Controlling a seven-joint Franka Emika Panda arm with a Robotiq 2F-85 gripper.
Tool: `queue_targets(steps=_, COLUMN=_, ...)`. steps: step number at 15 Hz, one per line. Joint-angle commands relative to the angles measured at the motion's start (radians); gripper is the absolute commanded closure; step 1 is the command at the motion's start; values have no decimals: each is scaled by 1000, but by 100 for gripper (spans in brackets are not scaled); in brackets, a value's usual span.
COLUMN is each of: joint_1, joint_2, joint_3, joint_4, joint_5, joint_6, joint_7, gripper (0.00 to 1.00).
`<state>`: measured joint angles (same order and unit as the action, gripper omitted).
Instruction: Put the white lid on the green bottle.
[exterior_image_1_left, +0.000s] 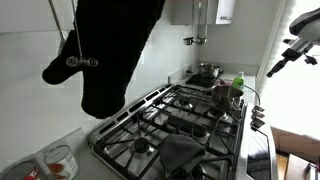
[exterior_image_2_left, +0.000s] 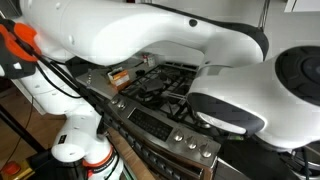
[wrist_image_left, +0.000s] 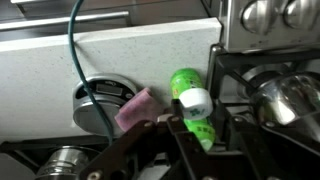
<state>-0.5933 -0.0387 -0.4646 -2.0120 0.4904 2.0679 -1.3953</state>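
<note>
In the wrist view my gripper (wrist_image_left: 195, 112) is shut on the white lid (wrist_image_left: 194, 101), a small round cap held between the dark fingertips. The green bottle (wrist_image_left: 203, 132) lies right behind the lid in this view, with its green rounded end showing above the lid. In an exterior view the green bottle (exterior_image_1_left: 237, 90) stands upright at the far right of the stove, next to the steel pot (exterior_image_1_left: 207, 72). My gripper (exterior_image_1_left: 272, 68) hangs to the right of it and a little higher. The lid is too small to make out there.
A black oven mitt (exterior_image_1_left: 110, 50) hangs in front of the camera. The gas stove (exterior_image_1_left: 170, 125) has black grates. A pink object (wrist_image_left: 134, 108) and a round digital device (wrist_image_left: 98, 102) lie left of the bottle. A steel pot (wrist_image_left: 285, 95) sits to the right. The white arm (exterior_image_2_left: 150, 35) fills an exterior view.
</note>
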Motion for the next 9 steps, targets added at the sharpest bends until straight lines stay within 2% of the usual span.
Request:
queue_targets(steps=1, joint_1=43, joint_2=-31, joint_3=-8, joint_4=47, joint_5=-14, joint_6=-126, joint_7=25, gripper=92)
queue_targets(steps=2, joint_1=57, joint_2=-27, joint_3=-9, joint_4=67, joint_5=0, joint_6=-156, joint_7=20, gripper=92)
queue_targets(steps=3, joint_1=54, joint_2=-35, joint_3=-24, joint_4=40, joint_5=-2, joint_6=-110, joint_7=9, gripper=67)
queue_targets(steps=9, joint_1=79, joint_2=-32, joint_3=-24, joint_4=62, joint_5=-2, joint_6=-136, joint_7=17, gripper=67)
